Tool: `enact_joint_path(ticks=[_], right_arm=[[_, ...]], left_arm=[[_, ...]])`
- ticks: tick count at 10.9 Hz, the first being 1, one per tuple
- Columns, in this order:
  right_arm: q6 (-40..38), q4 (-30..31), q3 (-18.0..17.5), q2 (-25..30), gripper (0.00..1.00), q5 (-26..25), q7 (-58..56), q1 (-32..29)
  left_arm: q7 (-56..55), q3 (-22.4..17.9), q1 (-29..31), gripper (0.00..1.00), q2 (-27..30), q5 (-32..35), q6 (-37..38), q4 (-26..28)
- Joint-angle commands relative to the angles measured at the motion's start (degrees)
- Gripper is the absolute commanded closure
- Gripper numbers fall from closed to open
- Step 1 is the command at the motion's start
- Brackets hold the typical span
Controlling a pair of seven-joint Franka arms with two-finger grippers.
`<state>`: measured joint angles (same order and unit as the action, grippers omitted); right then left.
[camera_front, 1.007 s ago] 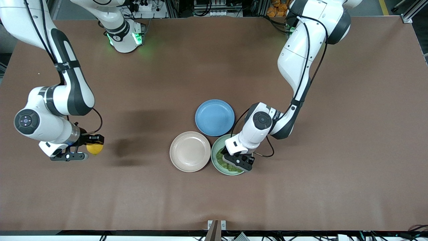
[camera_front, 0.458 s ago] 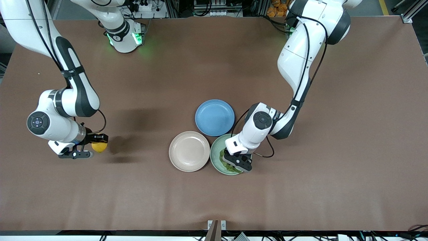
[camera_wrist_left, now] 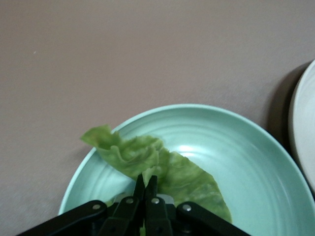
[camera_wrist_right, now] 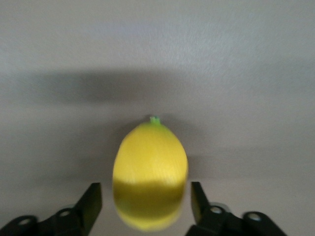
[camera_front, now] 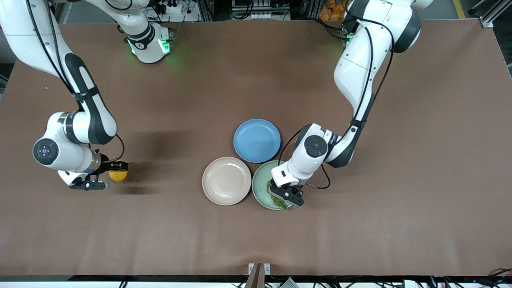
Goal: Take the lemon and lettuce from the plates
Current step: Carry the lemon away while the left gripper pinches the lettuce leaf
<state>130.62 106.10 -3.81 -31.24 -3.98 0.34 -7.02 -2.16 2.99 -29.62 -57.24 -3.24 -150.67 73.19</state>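
a small oval yellow lemon (camera_wrist_right: 150,174) is in the air above the brown table (camera_front: 240,80) toward the right arm's end, green stem tip pointing away from the right gripper (camera_wrist_right: 146,206), whose fingers stand apart, clear of it. the left gripper (camera_wrist_left: 145,189) is clenched on a wrinkly green lettuce leaf (camera_wrist_left: 147,162), part hidden, in the pale mint-green plate (camera_wrist_left: 246,147)

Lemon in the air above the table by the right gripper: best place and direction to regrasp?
Judging by its pose, take the lemon across its narrow middle, from above. It is on its side in the air between the right gripper fingers, which are open and clear of it, so straddling the short axis looks steadiest.
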Motion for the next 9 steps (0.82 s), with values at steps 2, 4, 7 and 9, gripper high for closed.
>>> enact_joint_path(ticks=[2,4,7,9], right_arm=[[1.75,-2.91,-1.02,-7.25,0.0,0.02,0.27,-1.07],[1.75,-2.91,-1.02,-8.14,0.0,0.03,0.27,-0.54],[1.75,-2.83,-1.02,-8.14,0.0,-0.06,0.01,-0.54],[1.31,-2.82,-1.02,-8.14,0.0,0.02,-0.08,-0.54]], left_arm=[[0.58,-1.14,0.87,1.0,3.62,0.86,7.75,0.38],[0.58,-1.84,0.87,1.0,4.24,0.86,10.83,0.2],[1.89,-2.46,3.5,1.0,6.34,0.77,15.92,-0.23],[2.43,-2.55,4.47,1.0,7.48,0.77,18.39,-0.5]])
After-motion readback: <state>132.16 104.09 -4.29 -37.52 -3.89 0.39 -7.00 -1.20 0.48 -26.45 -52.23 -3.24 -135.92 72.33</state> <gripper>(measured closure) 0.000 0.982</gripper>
